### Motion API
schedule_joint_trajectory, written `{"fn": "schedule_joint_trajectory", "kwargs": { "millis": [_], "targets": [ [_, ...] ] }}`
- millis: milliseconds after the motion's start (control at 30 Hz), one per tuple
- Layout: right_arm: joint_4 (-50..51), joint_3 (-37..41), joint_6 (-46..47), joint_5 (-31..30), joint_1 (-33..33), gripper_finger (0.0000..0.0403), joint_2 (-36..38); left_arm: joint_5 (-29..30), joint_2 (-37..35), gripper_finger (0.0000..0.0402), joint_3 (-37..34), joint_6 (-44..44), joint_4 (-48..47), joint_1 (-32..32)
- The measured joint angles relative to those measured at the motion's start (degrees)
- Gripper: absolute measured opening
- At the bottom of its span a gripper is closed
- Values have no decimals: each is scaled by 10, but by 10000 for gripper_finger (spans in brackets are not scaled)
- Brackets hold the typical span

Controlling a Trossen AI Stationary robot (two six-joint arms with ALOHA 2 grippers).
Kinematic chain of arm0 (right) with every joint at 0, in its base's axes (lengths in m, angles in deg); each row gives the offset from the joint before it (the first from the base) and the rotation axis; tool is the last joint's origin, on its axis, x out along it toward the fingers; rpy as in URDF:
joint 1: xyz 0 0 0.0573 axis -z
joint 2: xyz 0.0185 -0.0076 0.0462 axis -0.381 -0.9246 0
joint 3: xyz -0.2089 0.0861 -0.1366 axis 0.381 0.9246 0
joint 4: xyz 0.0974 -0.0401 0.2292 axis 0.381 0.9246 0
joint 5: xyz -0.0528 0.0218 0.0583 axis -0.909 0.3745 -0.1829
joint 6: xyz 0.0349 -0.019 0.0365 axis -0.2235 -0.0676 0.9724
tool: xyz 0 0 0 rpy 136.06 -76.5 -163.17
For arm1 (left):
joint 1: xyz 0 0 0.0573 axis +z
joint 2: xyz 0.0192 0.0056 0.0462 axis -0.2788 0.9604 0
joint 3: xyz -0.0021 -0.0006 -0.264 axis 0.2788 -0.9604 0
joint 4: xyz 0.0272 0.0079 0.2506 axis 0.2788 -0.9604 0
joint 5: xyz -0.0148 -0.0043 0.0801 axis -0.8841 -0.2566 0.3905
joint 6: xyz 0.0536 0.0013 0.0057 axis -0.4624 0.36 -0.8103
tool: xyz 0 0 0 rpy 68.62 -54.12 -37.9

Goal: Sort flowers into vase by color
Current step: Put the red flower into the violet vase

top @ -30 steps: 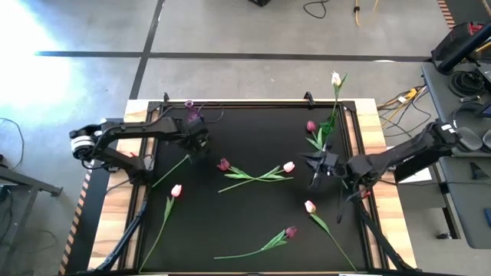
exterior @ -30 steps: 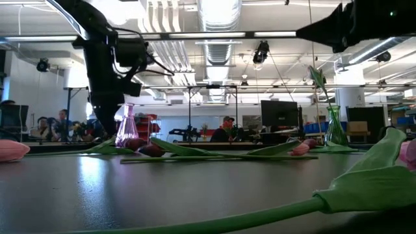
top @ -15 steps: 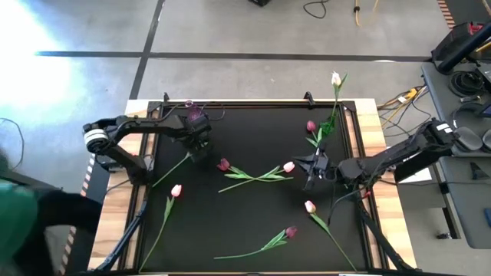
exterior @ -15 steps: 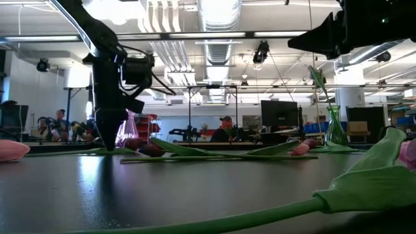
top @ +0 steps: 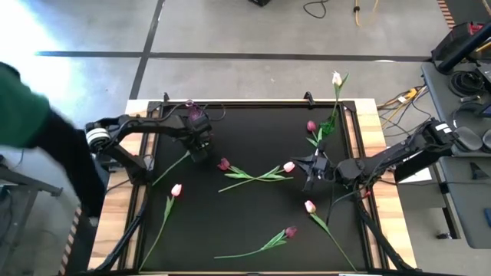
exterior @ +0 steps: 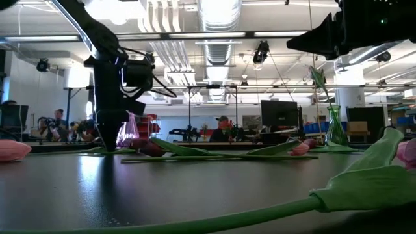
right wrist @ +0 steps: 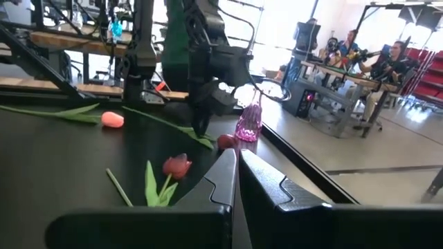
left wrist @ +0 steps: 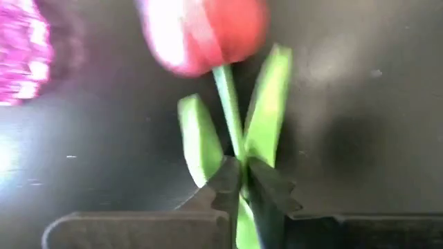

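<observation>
My left gripper (top: 201,151) stands at the table's far left, beside the pink glass vase (top: 190,107), and is shut on a dark magenta flower (left wrist: 208,34) that lies on the black mat. My right gripper (top: 311,170) hovers shut and empty at the right, near a pale pink flower (top: 288,166). Several more flowers lie flat on the mat: a dark one (top: 223,164), pale ones (top: 176,190) (top: 310,206), and dark ones (top: 291,231) (top: 311,126). A white flower (top: 335,78) stands with its stem in the green vase (exterior: 335,130). My left gripper pinches the flower's thin green stem (left wrist: 235,149) between its two fingers, just below the two leaves and a short way under the head. The fingers come from above, pointing down (exterior: 109,144), and lie across the stem. The flower lies on the mat.
A person in a green top (top: 31,115) stands close to the table's left edge. Wooden strips (top: 115,215) border the mat on both sides. People sit at desks in the room behind (right wrist: 387,55). The mat's near middle (top: 230,215) has a dark flower lying on it.
My left gripper has come down toward the mat beside the pink vase and taken hold of the dark magenta flower's stem. My right gripper has drifted a little toward the table's left. A person in green has walked up along the table's left side.
</observation>
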Motion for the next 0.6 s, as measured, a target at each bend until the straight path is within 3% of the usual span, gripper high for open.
{"fn": "schedule_joint_trajectory", "kwargs": {
  "millis": [367, 600],
  "targets": [
    [0, 0, 2, 0, 0, 12, -3, 4, -152, 2, 39, 1, 20, 0],
    [1, 0, 2, 0, 0, 12, -3, 3, -280, 2, 69, -2, 201, 0]
  ]
}}
